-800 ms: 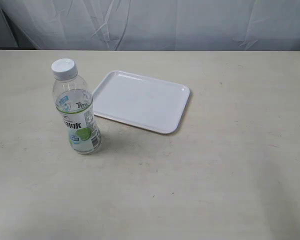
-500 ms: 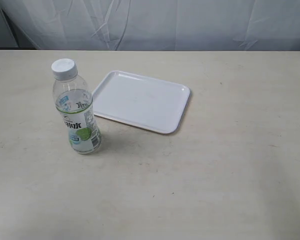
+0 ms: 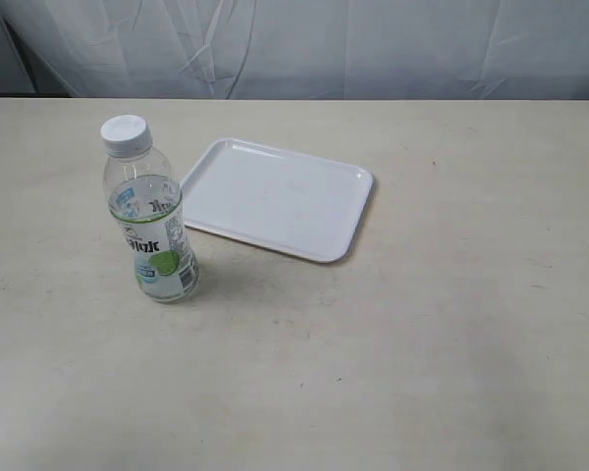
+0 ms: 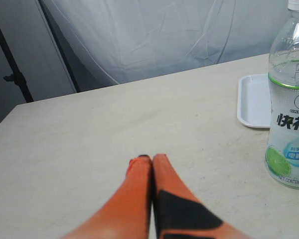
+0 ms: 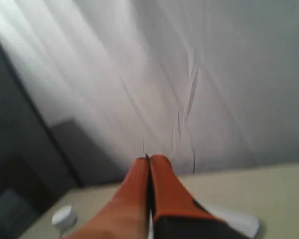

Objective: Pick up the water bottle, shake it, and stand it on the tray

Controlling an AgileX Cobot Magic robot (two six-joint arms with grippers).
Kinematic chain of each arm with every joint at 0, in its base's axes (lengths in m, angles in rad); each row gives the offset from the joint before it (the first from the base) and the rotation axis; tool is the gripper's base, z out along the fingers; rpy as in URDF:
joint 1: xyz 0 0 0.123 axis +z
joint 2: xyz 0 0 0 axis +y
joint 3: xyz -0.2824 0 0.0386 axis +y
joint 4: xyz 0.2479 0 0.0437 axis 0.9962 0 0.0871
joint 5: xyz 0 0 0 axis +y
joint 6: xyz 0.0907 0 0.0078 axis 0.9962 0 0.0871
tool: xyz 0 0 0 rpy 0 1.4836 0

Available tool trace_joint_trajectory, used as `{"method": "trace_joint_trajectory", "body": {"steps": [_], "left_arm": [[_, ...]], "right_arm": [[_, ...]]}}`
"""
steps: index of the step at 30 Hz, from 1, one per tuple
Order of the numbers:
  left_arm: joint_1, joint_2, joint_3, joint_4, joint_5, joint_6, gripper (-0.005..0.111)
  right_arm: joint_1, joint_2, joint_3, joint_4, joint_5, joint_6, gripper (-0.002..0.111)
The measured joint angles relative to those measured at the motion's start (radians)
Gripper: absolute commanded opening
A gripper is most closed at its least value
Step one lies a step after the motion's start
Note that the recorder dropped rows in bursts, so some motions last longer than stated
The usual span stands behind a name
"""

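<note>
From the exterior view, the water bottle [image 3: 149,221] stands upright toward the tabletop's [image 3: 422,343] left edge, just beside the tray [image 3: 275,196], and neither arm shows. In the left wrist view, the left gripper [image 4: 150,159], fingers pressed together, hangs low with the water bottle [image 4: 290,109] near, ahead and off-axis. In the right wrist view, the right gripper [image 5: 148,159], likewise closed, looks raised and farther off, so the left arm seems nearer.

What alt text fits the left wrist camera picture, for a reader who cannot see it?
A clear water bottle with a lime label stands upright on a beige table, a white tray behind it. The orange left gripper is shut and empty; a white curtain hangs beyond.
</note>
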Motion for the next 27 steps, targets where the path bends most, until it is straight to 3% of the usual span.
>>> {"method": "trace_joint_trajectory", "body": {"steps": [5, 9, 13, 18, 21, 27], "left_arm": [[0.000, 0.000, 0.000, 0.000, 0.000, 0.000, 0.000], [0.000, 0.000, 0.000, 0.000, 0.000, 0.000, 0.000], [0.000, 0.000, 0.000, 0.000, 0.000, 0.000, 0.000], [0.000, 0.000, 0.000, 0.000, 0.000, 0.000, 0.000], [0.000, 0.000, 0.000, 0.000, 0.000, 0.000, 0.000], [0.000, 0.000, 0.000, 0.000, 0.000, 0.000, 0.000]], "right_arm": [[0.000, 0.443, -0.150, -0.158, -0.262, 0.061, -0.001], [0.046, 0.759, -0.237, -0.182, -0.323, 0.004, -0.001], [0.205, 0.922, -0.289, -0.188, -0.160, -0.038, -0.001], [0.468, 1.023, -0.301, -0.194, 0.263, -0.057, -0.001], [0.600, 1.058, -0.303, -0.194, 0.410, -0.072, -0.001], [0.741, 1.102, -0.339, -0.192, 0.320, -0.141, -0.001]]}}
